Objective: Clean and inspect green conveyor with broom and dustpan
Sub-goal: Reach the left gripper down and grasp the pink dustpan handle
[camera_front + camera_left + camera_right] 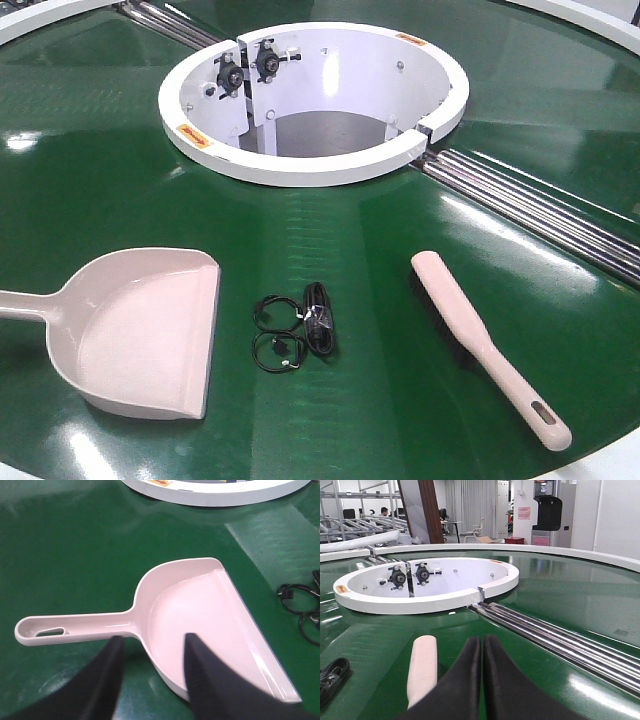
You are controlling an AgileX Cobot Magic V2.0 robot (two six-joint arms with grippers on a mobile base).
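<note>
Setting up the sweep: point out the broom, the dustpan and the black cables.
broom (478, 338): front view, mid-body.
dustpan (140, 335): front view, scoop floor.
black cables (296, 325): front view, middle of the bundle.

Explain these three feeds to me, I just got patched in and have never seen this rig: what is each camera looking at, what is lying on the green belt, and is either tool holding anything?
This is a two-armed robot working over a green conveyor, a glossy belt with a white ring-shaped opening and silver roller rails.

The front view looks down on the whole scene. On the belt lie a beige dustpan on the left, a bundle of black cables in the middle, and a slim beige broom on the right.

The left wrist view looks past the left tool; its two dark fingers stand apart, above the dustpan near where handle meets scoop. It grips nothing.

The right wrist view looks past the right tool, whose fingers are pressed together and empty. The broom lies just beside it.
</note>
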